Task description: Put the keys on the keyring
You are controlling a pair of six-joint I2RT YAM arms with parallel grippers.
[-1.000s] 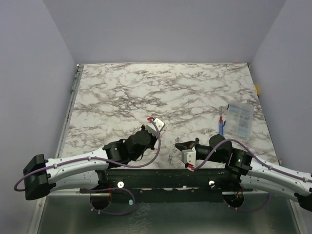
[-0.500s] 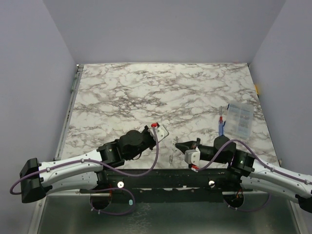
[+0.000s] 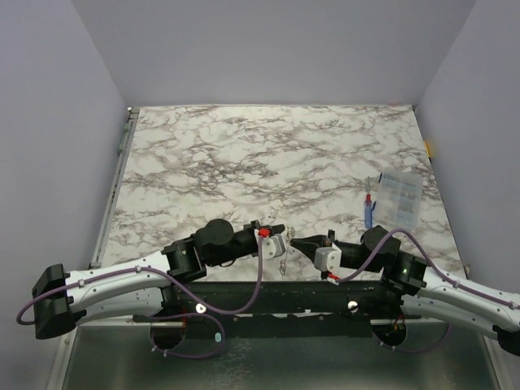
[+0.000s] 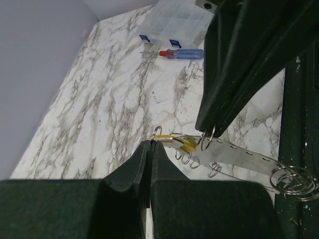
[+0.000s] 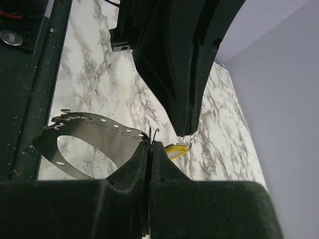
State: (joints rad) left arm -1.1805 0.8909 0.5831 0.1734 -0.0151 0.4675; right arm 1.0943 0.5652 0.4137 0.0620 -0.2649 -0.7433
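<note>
The clear plastic compartment box (image 4: 180, 17) on the marble table (image 3: 268, 154) carries two blue labels, too small to read. The left gripper (image 4: 150, 144) is pinched together on a thin silvery wire keyring (image 4: 157, 132). The right gripper (image 5: 150, 145) is pinched on a second wire loop (image 5: 154, 133). One brass-yellow flat key (image 4: 180, 143) sits between their tips.

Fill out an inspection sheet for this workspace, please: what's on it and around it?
Surface: marble-pattern table, no spills seen.
Job's things: keyring, a thin wire loop apparently pinched at the tip of the left claw; small yellow piece, probably a key, beside it.
Clutter: clear compartment box, blue-and-red stick, holed metal plate, coil of spare rings.
Claws: left claw and right claw both shut, tips nearly meeting; second wire loop apparently pinched by the right one.
Cables: purple cables along both arms, no snag seen.
Surroundings: plain lilac walls; metal rail along the table's left edge, black beam in front, yellow piece at the right wall.
</note>
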